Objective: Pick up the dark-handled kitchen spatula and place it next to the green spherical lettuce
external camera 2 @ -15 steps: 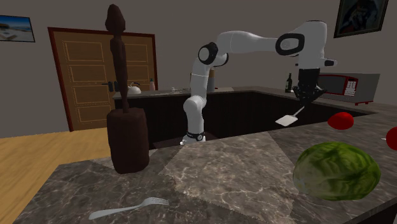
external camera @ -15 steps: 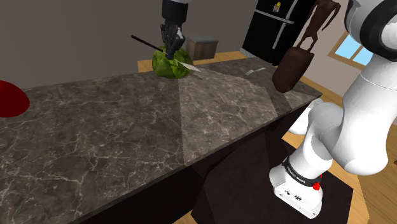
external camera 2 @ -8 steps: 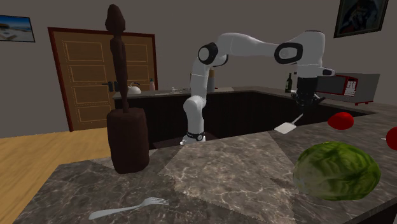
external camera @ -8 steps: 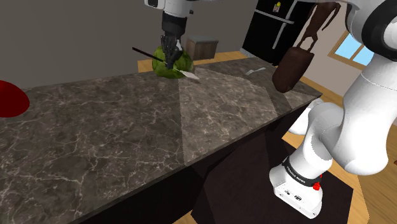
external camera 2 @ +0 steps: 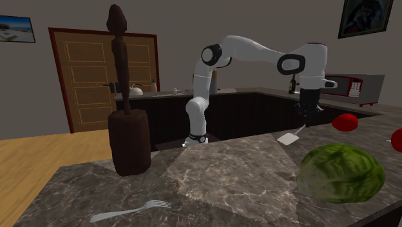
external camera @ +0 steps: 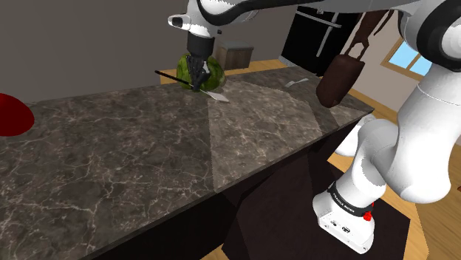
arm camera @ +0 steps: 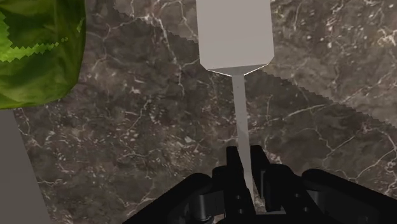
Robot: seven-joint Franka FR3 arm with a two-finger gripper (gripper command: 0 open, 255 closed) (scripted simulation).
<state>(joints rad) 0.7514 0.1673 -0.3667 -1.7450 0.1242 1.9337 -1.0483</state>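
Slippage is the worry: the gripper, closed tight, pinches the spatula by its thin shank, blade hanging low over the counter near the lettuce; released tilted, it may skid or nudge the lettuce rolling

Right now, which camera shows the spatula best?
The wrist view: the spatula, pale blade and thin shaft, runs straight out from the hand clasping it. The shoulder view shows it small before the lettuce; the second exterior view, its blade far off.
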